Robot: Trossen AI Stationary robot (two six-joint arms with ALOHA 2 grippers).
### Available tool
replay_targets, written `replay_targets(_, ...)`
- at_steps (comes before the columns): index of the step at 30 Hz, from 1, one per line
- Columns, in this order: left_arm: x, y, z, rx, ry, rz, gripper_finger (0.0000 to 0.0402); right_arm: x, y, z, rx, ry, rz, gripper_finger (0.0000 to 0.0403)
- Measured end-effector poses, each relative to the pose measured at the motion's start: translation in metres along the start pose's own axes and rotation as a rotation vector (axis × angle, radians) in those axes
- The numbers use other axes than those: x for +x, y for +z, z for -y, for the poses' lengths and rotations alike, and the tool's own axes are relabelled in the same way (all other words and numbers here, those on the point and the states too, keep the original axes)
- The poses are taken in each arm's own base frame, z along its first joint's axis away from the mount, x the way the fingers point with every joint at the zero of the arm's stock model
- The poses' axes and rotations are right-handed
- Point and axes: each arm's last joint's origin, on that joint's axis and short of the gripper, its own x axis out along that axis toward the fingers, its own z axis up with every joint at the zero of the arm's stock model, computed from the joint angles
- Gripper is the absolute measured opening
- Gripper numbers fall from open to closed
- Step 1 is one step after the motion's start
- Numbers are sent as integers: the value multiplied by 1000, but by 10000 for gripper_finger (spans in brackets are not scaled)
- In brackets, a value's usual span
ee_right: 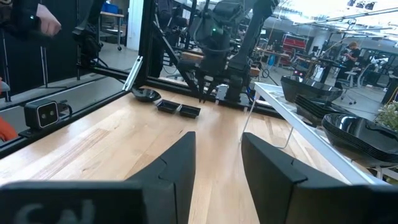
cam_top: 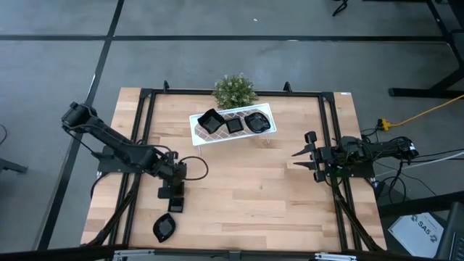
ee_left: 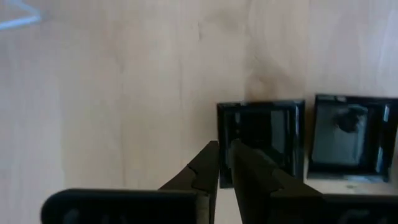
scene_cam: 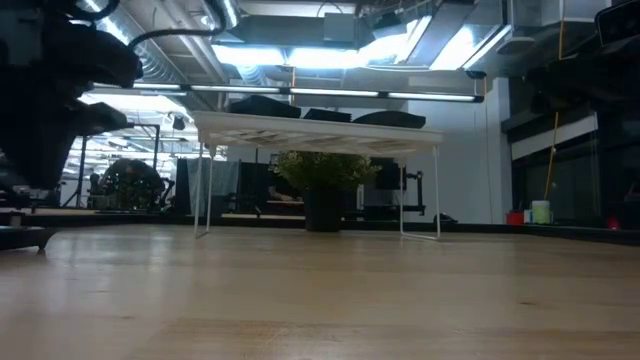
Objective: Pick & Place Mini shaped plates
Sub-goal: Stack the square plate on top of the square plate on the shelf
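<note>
Reaching in from the table's (cam_top: 254,188) left edge, the left arm holds its claw (cam_top: 172,190) low over the wood near the front-left. In the left wrist view its two fingers (ee_left: 205,171) stand close together with a thin gap, at the left rim of a square plate (ee_left: 261,140); whether they actually pinch that rim cannot be told. A second square plate (ee_left: 351,140) lies just beside the first, apart by a narrow strip of wood. From above, only one small dark square (cam_top: 175,205) shows just in front of the claw. Nearer the front edge, a leaf-like plate (cam_top: 165,228) lies on its own.

Toward the middle back of the table stands the white rack (cam_top: 199,136), raised on thin legs. Three stacks of plates sit in a row on it: a larger squarish one (cam_top: 211,121), a small square one (cam_top: 235,125) and a rounded one (cam_top: 257,122). A small green plant (cam_top: 234,90) stands just behind the rack at the table's back edge.

On the right, the right arm waits over the table's right edge, its claw (cam_top: 303,154) spread and holding nothing, pointing across toward the left arm. A person's hand (ee_right: 46,23) shows in the room beyond.
</note>
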Motion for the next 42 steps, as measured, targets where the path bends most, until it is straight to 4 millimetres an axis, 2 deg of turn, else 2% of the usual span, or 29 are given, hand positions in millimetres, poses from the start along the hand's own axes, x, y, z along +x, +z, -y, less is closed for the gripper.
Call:
replay_targets(5,0,3,-7,12,-29,-16,47,0,0,0,0,0,0,129)
replay_targets(10,0,1,-12,-7,-15,-39,82,0,0,0,0,0,0,129)
replay_targets(16,17,-9,-15,-43,-29,-34,136,0,0,0,0,0,0,129)
replay_targets(20,23,-11,-14,-45,-93,-23,151,0,0,0,0,0,0,129)
replay_targets(28,32,-19,-17,-45,-76,-51,143,0,0,0,0,0,1,129)
replay_targets(36,37,-16,-15,-45,-72,-52,132,0,0,0,0,0,0,129)
replay_targets(42,41,-15,-14,-31,-78,-52,103,0,0,0,0,0,0,129)
